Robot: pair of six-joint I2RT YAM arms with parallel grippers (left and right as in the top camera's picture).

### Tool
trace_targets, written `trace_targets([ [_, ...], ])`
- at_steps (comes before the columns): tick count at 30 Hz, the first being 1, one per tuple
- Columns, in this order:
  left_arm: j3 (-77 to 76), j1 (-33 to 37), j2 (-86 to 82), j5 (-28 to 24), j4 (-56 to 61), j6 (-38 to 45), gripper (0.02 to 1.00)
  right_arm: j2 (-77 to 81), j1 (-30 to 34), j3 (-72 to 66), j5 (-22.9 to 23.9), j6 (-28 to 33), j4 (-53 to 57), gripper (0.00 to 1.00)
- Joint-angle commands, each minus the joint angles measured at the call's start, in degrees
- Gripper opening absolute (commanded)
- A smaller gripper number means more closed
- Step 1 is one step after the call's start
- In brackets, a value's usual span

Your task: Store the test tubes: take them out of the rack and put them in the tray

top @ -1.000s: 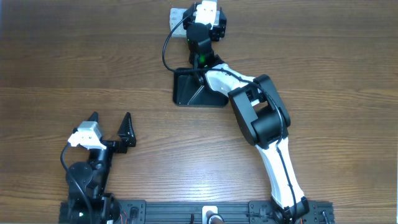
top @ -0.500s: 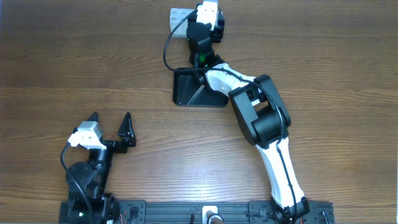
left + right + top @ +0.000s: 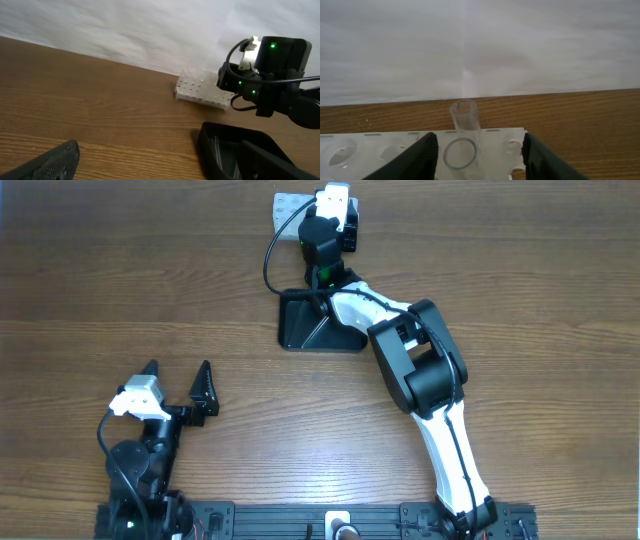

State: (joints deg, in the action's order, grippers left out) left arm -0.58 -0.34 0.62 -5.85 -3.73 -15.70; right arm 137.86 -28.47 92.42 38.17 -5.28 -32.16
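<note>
The right gripper (image 3: pixel 477 159) stands open astride the test tube (image 3: pixel 465 122), apparently without contact, in the rack (image 3: pixel 380 147) at the table's (image 3: pixel 100 280) far edge. Off-centre closure may tilt the tube and jam it. The tray (image 3: pixel 300 328) sits nearer centre. The left gripper (image 3: pixel 180 383) is wide open, empty
</note>
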Motion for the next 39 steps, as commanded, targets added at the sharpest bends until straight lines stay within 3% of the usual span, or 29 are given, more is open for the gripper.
trace_targets([
  [1,0.24,0.24,-0.28,-0.72,-0.17,-0.42,1.0,0.42,0.42,1.27,0.66,0.17,-0.2,0.487],
  [6,0.24,0.24,-0.28,-0.72,-0.17,-0.42,1.0,0.42,0.42,1.27,0.66,0.17,-0.39,0.415],
  [39,0.24,0.24,-0.28,-0.72,-0.17,-0.42,1.0,1.77,1.38,1.27,-1.77,1.29,-2.8,0.308],
])
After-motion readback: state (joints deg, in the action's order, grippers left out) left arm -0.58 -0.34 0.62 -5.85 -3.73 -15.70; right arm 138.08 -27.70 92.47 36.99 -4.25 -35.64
